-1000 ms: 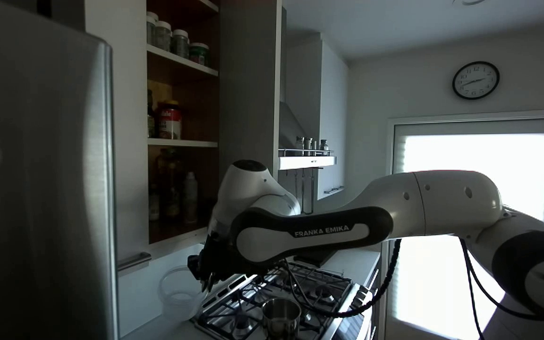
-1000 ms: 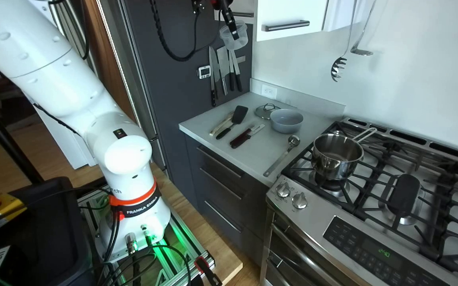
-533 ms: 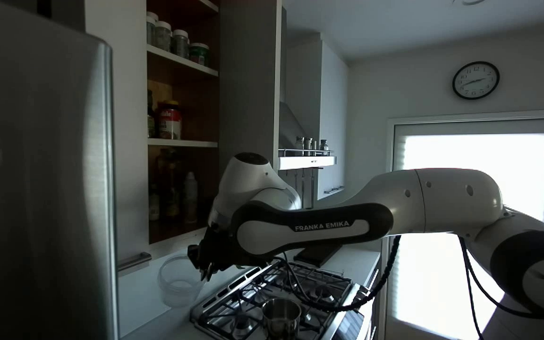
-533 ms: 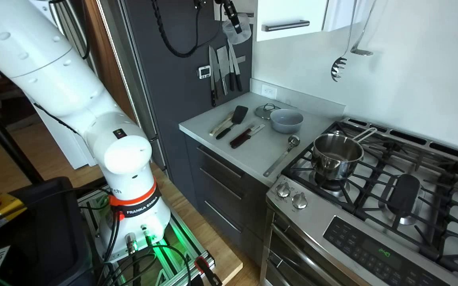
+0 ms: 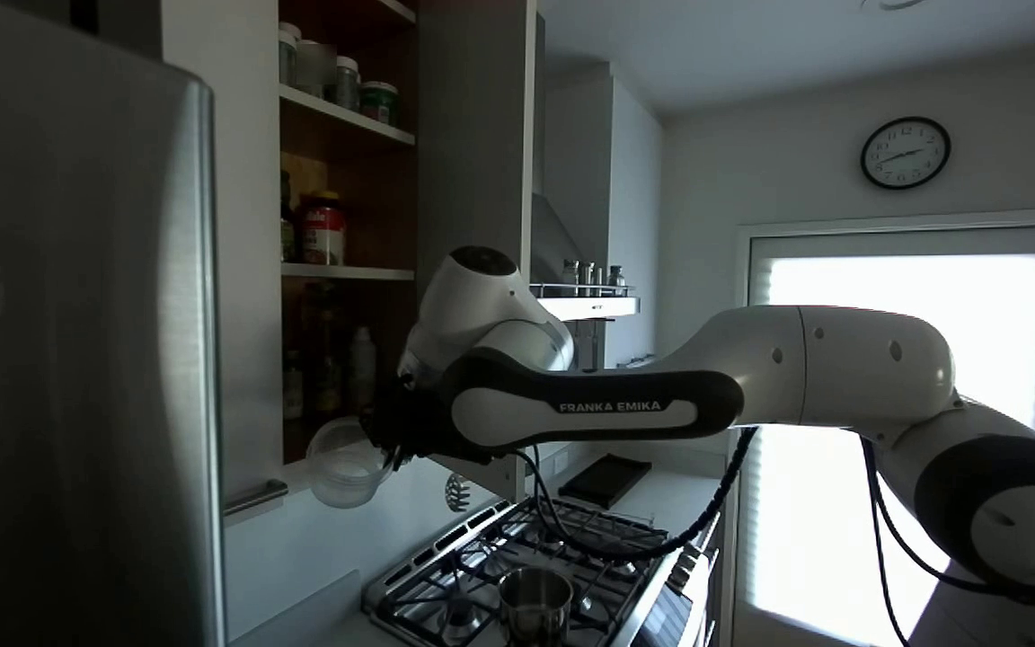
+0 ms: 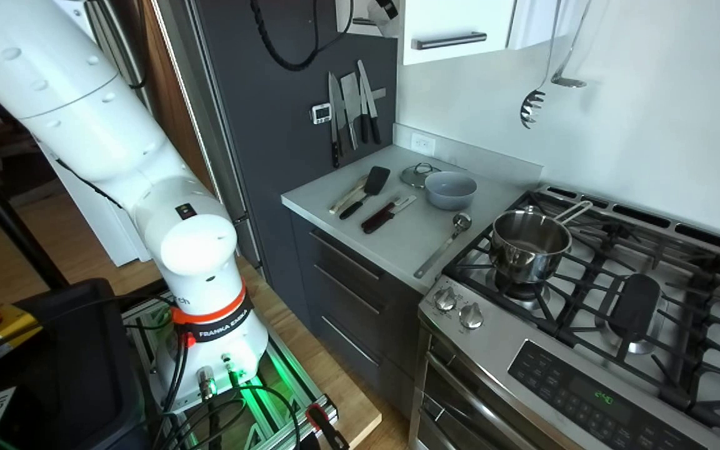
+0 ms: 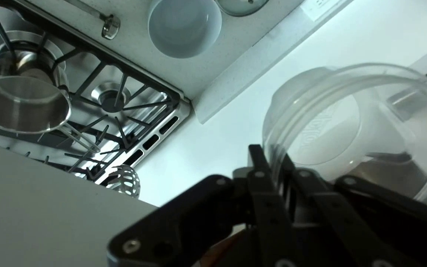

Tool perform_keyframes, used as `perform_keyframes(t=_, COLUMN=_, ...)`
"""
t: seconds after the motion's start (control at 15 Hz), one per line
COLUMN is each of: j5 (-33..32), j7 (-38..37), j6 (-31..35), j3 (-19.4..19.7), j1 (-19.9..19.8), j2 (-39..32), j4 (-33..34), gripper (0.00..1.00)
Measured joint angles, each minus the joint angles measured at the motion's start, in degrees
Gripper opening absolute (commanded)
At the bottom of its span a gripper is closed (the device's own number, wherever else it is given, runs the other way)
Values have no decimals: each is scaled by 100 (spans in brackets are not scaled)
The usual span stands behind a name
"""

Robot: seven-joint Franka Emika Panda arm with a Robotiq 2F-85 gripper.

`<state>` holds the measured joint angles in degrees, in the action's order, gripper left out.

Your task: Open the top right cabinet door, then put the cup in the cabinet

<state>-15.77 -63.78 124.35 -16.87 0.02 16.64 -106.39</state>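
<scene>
Low in the wrist view, the black two-fingered gripper (image 7: 272,152) is clamped on the rim of a clear, rounded plastic cup (image 7: 343,129) jutting to one side. In an exterior view, the tall, flat, pale grey cabinet door (image 5: 473,162) already stands open beside the gripper; ahead is the pale grey cabinet (image 5: 383,211) lined with brown wood, though whether the cup clears its lower edge is hard to judge. In an exterior view, steel-bladed knives (image 6: 350,100) show below the gripper. Carrying the cup in seems the step in hand; next it likely needs more height, then a forward move.
</scene>
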Motion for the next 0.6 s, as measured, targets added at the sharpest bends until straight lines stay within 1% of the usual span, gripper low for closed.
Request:
perform_keyframes(t=0.4, j5=-579, j7=-645, j6=138, j3=-78, j1=28, j2=-401, j4=539, gripper=2)
perform_keyframes(t=0.6, j5=-756, j7=-948, j6=269, j3=-80, j1=50, j2=-615, j4=768, gripper=2)
